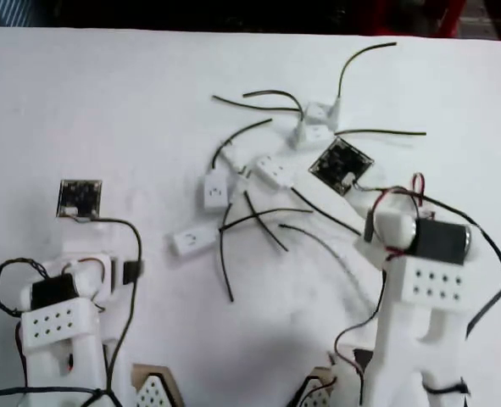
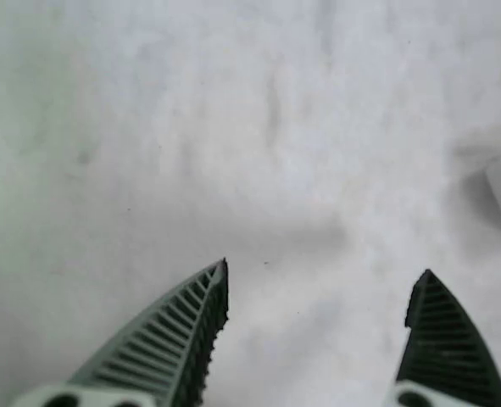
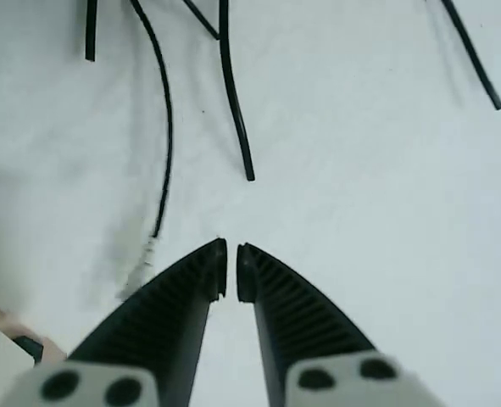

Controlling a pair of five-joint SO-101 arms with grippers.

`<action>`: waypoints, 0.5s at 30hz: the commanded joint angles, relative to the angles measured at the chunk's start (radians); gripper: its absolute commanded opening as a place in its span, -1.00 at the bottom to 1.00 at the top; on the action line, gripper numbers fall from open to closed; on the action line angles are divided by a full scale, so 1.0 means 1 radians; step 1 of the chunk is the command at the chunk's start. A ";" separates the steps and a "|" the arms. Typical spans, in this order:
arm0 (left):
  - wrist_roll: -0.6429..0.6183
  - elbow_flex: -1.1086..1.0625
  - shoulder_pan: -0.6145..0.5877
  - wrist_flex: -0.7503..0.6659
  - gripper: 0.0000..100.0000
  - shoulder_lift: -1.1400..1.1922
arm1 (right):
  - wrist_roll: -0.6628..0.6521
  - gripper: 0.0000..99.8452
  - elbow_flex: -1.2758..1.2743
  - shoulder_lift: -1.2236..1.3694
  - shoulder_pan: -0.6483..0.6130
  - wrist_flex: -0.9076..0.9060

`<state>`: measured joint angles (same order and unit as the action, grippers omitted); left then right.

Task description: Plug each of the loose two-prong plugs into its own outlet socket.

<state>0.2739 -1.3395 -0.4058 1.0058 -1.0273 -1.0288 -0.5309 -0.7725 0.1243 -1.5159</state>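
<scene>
At table (image 1: 106, 102) centre: plugs (image 1: 217, 191) bunched, wires (image 3: 233, 110) splayed | left jaws apart | right jaws closed near wire ends

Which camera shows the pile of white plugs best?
The high view: the white plugs lie spread on the table, wires attached. The right wrist view catches black wire ends; the left wrist view, tabletop.

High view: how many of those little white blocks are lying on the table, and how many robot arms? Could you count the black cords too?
White blocks: 5
Robot arms: 2
Total: 7
The black cords cross one another too much to count surely.
</scene>
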 commanded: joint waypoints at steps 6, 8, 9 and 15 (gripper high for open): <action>0.008 0.003 -0.002 -0.014 -0.34 -0.019 | 0.161 -0.97 0.034 -0.084 0.018 0.111; 0.008 0.003 -0.002 -0.014 -0.34 -0.019 | 0.193 -0.97 0.034 -0.062 0.005 0.117; 0.008 0.003 -0.002 -0.014 -0.34 -0.019 | 0.204 -0.97 0.032 -0.047 -0.012 0.113; 0.008 0.003 -0.002 -0.014 -0.34 -0.019 | 0.210 -0.93 -0.011 0.102 -0.054 -0.022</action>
<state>0.2739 -1.3395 -0.4058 1.0058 -1.0273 -0.8278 -0.5432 -0.7311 0.0875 -1.4791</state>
